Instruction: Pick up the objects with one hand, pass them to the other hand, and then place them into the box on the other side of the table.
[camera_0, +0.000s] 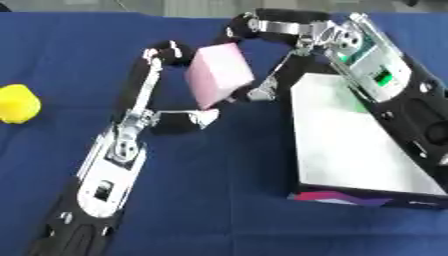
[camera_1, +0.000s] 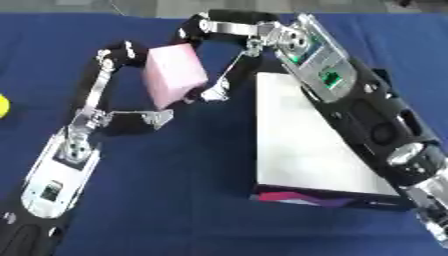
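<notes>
One white box (camera_0: 350, 145); contents unclear.

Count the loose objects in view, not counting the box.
2. A pink block is held above the blue table between the left hand and right hand; a yellow object lies at the table's left edge. None seem hidden.

Dark blue cloth (camera_0: 227, 200) covering the table, pale grey floor (camera_0: 175, 6) beyond
</notes>
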